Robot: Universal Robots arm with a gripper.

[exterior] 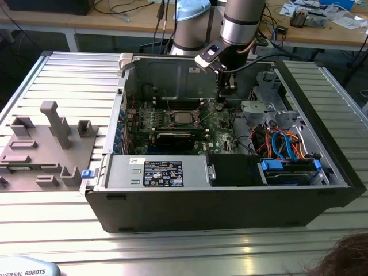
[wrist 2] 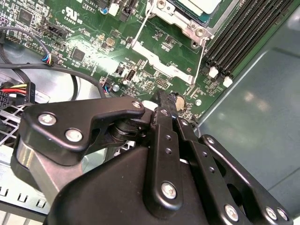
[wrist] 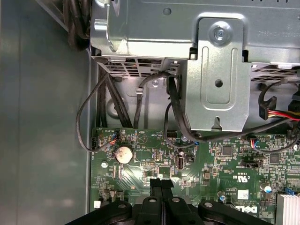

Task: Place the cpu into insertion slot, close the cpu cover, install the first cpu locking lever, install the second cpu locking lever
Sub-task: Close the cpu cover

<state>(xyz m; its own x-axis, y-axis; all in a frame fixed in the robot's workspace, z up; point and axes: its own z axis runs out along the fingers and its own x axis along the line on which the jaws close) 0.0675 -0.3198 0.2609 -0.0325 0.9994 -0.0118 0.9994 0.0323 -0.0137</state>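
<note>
I'm watching the gripper (exterior: 221,102) hanging over the green board (wrist: 206,168) inside the open computer case (exterior: 230,201). Its fingers (wrist: 156,190) are pressing together with nothing between them. The chip (exterior: 184,119) is sitting in its socket (wrist 2: 180,19), lying to the exterior view's left of the gripper and apart from it. In the first wrist view the fingertips are pointing down near a round coin battery (wrist: 123,153).

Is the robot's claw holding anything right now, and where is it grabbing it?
Nothing. The gripper is shut and empty, over the green circuit board; the cpu lies apart from it.
</note>
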